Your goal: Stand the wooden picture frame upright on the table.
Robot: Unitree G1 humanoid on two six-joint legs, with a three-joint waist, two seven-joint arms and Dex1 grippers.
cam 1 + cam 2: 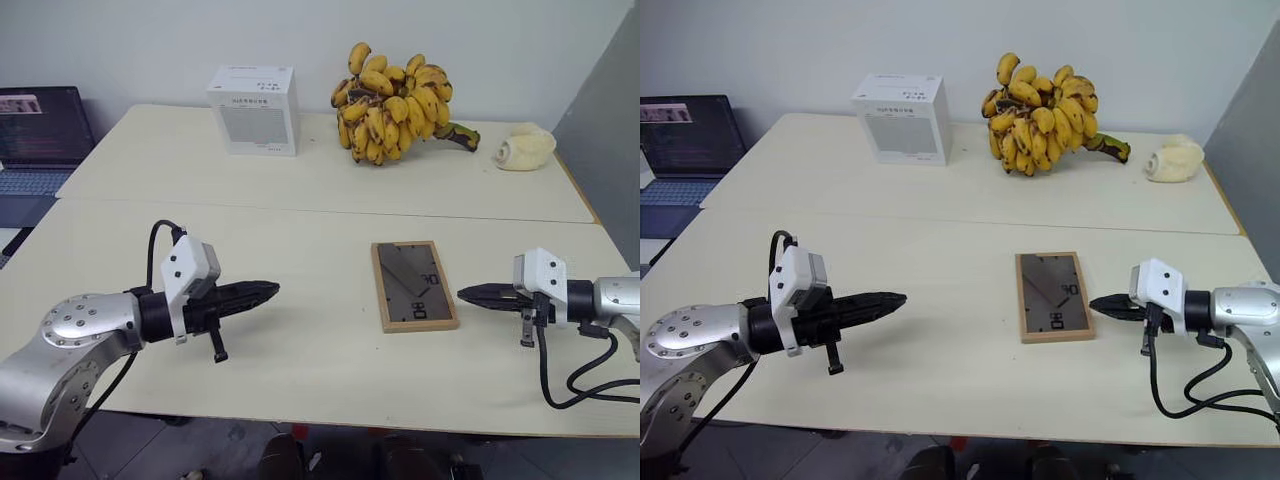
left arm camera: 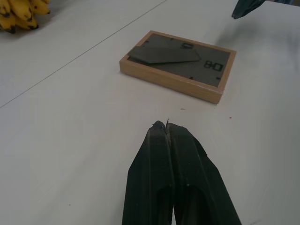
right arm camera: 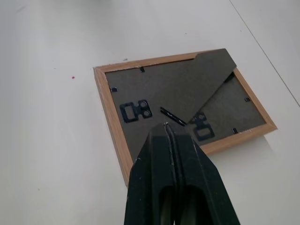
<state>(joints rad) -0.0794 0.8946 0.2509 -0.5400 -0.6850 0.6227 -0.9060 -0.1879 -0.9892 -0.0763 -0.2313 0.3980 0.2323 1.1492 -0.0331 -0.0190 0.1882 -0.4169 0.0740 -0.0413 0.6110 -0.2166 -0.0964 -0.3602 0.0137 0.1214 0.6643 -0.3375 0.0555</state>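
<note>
Right gripper [image 1: 472,294] pinched closed, empty, tip just beside frame [image 1: 413,285]. Left gripper [image 1: 262,292] likewise closed, empty, well apart on frame's other side. Frame flat on table [image 1: 300,230], back panel up, stand folded. Step: approach, nothing grasped. Next likely: open fingers, lift an edge, swing stand out.

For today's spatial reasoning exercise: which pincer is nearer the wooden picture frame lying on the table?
Right. The right pincer sits just beside the wooden picture frame, close to its edge. The left pincer is well off on the frame's other side.
</note>
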